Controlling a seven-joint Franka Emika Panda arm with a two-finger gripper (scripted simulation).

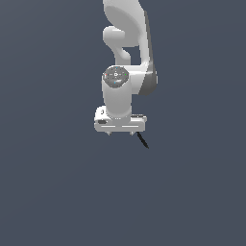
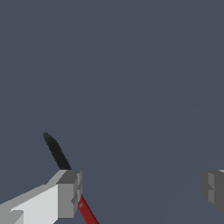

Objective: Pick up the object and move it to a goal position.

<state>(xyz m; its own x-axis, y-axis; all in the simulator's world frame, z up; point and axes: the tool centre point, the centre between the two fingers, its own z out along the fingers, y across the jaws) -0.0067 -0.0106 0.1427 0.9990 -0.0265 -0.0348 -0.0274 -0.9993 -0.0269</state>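
1. Plain grey ground fills both views.
2. Your gripper [image 2: 140, 190] has its fingers [image 2: 68, 194] spread wide, holding nothing.
3. You'll find the stick [image 1: 142, 140] just beside one finger, not between them.
4. Closing now would probably knock it aside.
5. No writing is readable.

This is a made-up computer world, not a real room. All around is flat, plain grey-blue, with no walls or furniture. The white robot arm [image 1: 126, 72] looks smooth like a drawing.
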